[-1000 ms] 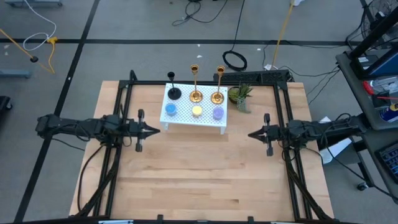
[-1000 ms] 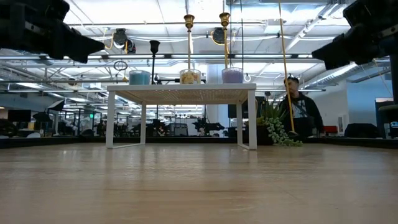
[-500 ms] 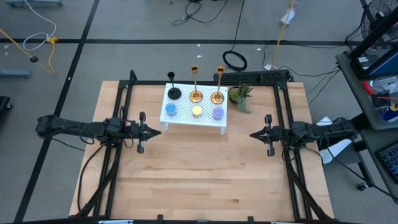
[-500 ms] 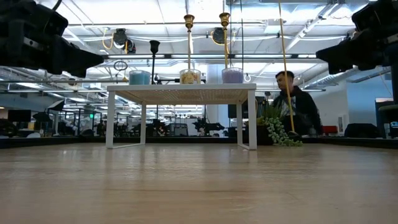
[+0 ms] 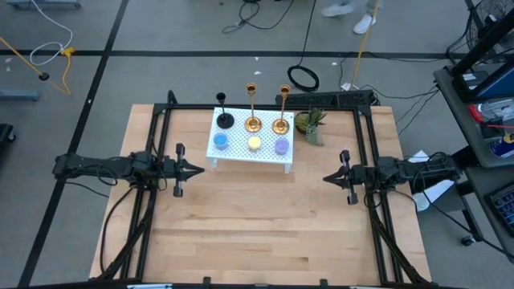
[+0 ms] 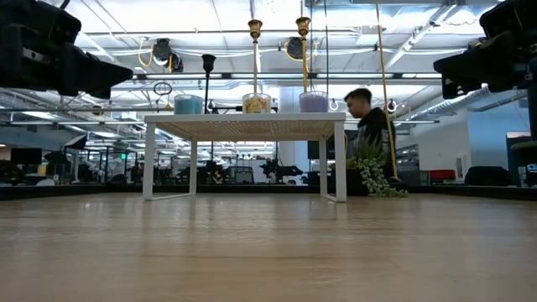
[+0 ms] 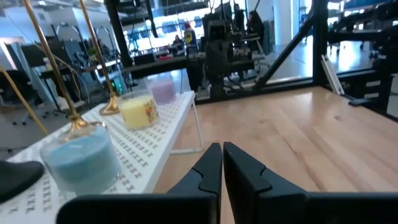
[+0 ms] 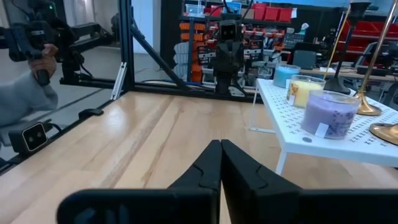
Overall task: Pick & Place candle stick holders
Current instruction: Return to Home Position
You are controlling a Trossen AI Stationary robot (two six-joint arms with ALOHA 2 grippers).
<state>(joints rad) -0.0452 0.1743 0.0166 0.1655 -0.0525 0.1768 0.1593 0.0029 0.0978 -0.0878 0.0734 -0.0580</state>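
Grippers: left gripper is closed on nothing, fingers together, hanging above the table near its left edge and pointing toward the middle. The right gripper mirrors it near the right edge, also closed and empty. We see the white shelf at the middle of the table's far edge. Along the shelf's back edge, all upright: black holder toward the left corner, first gold holder in the middle, second gold holder toward the right corner. Along its front edge we count three candles, one in front of each holder: blue candle, yellow candle, violet candle, left to right. A small plant stands on the table just beside the shelf's right end. In the low view we spot a person beyond the table's far edge.
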